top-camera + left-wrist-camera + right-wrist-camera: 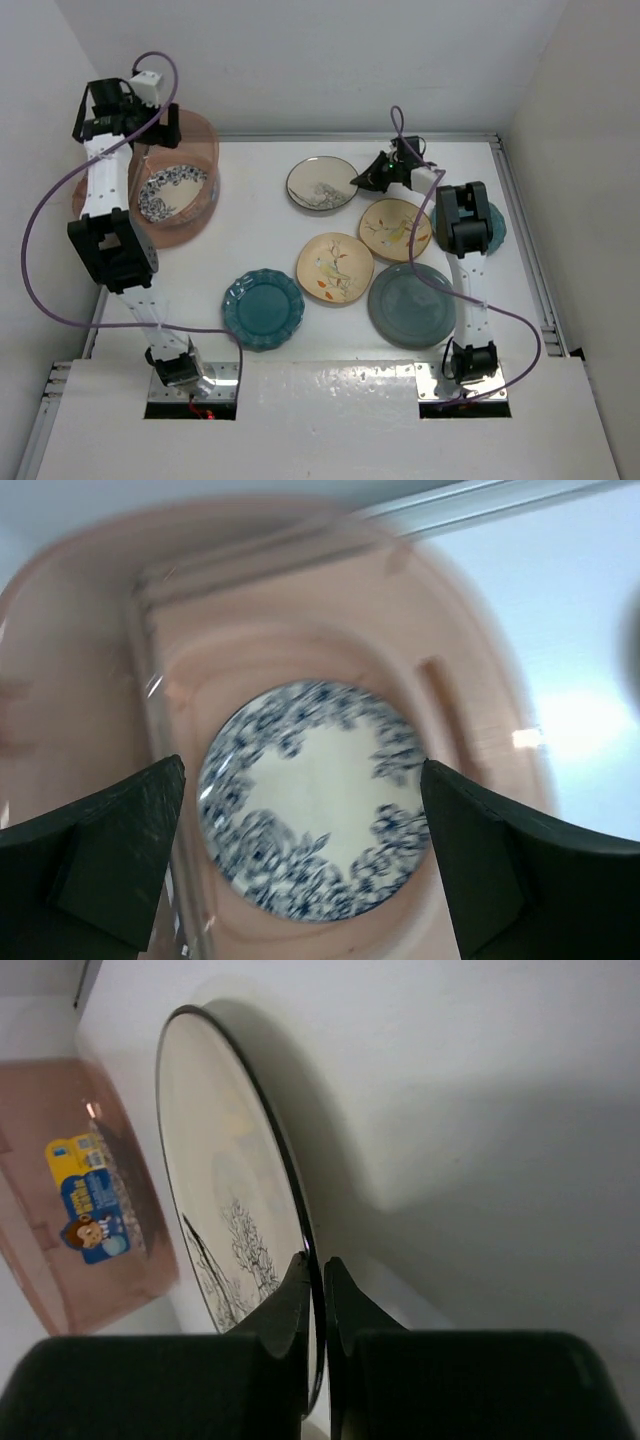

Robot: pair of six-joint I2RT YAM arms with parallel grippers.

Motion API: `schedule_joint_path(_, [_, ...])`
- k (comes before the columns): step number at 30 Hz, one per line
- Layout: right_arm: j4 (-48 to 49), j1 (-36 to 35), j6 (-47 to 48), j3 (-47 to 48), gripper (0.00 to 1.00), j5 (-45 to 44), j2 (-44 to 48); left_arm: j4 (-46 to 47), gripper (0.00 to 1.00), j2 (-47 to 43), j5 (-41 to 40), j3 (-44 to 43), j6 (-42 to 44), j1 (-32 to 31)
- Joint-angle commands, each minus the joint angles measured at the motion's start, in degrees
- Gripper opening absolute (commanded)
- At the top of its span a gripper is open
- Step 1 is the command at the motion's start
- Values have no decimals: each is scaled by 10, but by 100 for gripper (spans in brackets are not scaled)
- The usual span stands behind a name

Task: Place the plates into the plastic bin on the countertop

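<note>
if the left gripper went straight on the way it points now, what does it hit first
Most likely the blue plate lying in the bin, centred below the left gripper and its open fingers; depth is unclear.

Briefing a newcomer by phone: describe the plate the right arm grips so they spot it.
On the white countertop, look to the far middle, right of the pink bin. The white plate there has its edge in the right pincer. Unlike the cream bird plate beside it, it has a thin dark rim and a dark tree drawing.

Pink bin [186, 234], blue-patterned plate [175, 192], dark-rimmed plate [318, 186]
</note>
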State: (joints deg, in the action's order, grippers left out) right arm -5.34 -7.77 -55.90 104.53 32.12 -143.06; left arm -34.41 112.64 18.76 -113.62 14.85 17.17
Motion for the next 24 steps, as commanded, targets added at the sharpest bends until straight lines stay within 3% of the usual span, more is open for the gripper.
schedule_joint_path(1, [49, -13, -25, -13, 0, 5, 44, -85, 100, -20, 100, -24, 55, -60])
schedule_joint_path(5, [146, -34, -40, -23, 0, 36, 129, -104, 100, 6, 211, -13, 20, -146])
schedule_joint_path(9, [162, -54, -11, -47, 0, 38, 197, -104, 100, 66, 307, -44, -43, -173])
schedule_joint_path(12, [167, -65, -6, -57, 0, 53, 226, -63, 100, 82, 328, -51, -79, -179])
schedule_joint_path(21, [255, -86, -57, -92, 0, 76, 254, 30, 100, 87, 274, -25, -133, -187])
schedule_joint_path(24, [316, -86, -96, -90, 0, 91, 247, 36, 96, 94, 328, -12, -146, -187])
